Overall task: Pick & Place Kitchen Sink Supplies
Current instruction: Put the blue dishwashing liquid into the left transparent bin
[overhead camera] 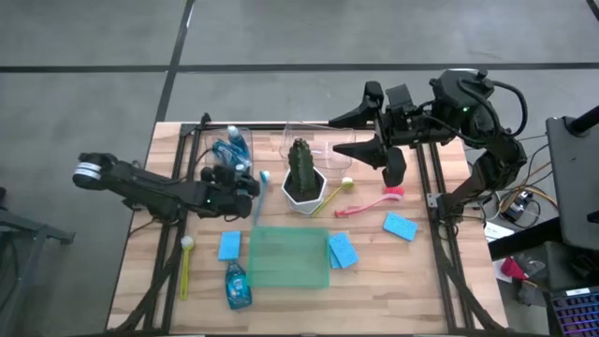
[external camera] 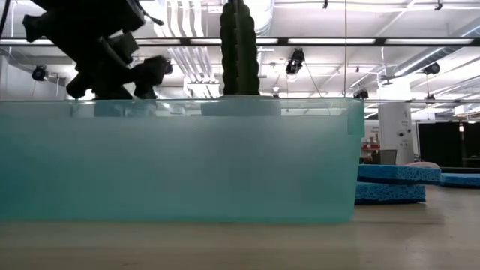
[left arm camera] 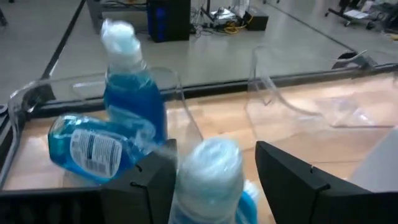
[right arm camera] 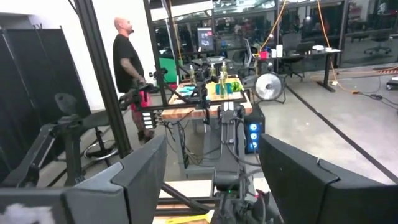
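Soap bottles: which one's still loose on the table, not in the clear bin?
The soap bottle beside the green mat's near-left corner; the others sit at the clear bin by the left gripper.

Left tool (overhead camera: 245, 180) beside clear bin (overhead camera: 229, 148); cactus (overhead camera: 301, 168) behind green mat (overhead camera: 289, 257).

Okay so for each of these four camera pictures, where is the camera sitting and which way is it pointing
High view: above, facing straight down on the wooden table; both dark arms show.
Low view: at tabletop height, facing the translucent green mat; an arm hangs above.
Left wrist view: on the left arm, facing clear blue soap bottles in a clear bin; left gripper fingers are open near a white-capped bottle.
Right wrist view: on the raised right arm, facing the room and a person; right gripper open.
Shared: high and low views both show the cactus in a white pot.
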Tool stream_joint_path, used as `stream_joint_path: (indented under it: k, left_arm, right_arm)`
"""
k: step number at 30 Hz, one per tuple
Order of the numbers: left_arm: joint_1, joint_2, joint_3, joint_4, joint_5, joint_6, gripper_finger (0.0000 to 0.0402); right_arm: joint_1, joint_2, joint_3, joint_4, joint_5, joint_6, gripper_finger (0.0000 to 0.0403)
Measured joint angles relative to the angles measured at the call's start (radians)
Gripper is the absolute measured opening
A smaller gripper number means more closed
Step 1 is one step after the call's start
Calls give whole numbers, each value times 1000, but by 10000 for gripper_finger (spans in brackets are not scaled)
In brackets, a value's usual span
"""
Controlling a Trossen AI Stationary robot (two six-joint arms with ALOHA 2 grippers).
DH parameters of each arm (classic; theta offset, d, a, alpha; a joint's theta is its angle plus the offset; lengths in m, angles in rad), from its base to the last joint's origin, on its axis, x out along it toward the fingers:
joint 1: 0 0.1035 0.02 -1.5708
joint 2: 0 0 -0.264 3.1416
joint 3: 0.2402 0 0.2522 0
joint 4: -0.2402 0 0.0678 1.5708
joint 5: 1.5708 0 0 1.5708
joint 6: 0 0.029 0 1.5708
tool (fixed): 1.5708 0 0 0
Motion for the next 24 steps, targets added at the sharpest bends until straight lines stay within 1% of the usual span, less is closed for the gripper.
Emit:
stream_joint_path:
  k: [4, 5, 7, 10, 13, 14, 16, 18, 20, 24]
  left_arm:
    - [0, -52, 34, 1, 2, 49, 209]
    - [0, -65, 44, 1, 11, 65, 209]
    - [0, -93, 65, 1, 60, 91, 209]
    - [0, -133, 97, 2, 215, 98, 207]
    - [-1, -151, 116, 2, 429, 97, 206]
    - [-2, -152, 118, -2, 512, 76, 206]
    - [-3, -152, 121, -19, 672, -24, 206]
    - [-20, -147, 120, -31, 804, -108, 204]
    - [-49, -145, 120, -45, 874, -183, 200]
    - [-115, -152, 120, -59, 866, -274, 190]
  right_arm:
    - [0, 0, 0, 0, -13, -3, 248]
    - [0, -1, 0, 0, -19, -3, 246]
    - [0, -2, 0, 0, -21, -8, 243]
    - [0, -2, 0, -1, -23, -24, 242]
    - [0, -4, 0, -36, -23, -44, 245]
    - [0, -4, 0, -48, -23, -51, 246]
    - [0, -4, 0, -76, -23, -66, 247]
    - [0, -4, 0, -97, -23, -79, 245]
    - [0, -4, 0, -113, -23, -82, 242]
    - [0, -5, 0, -147, -23, -82, 236]
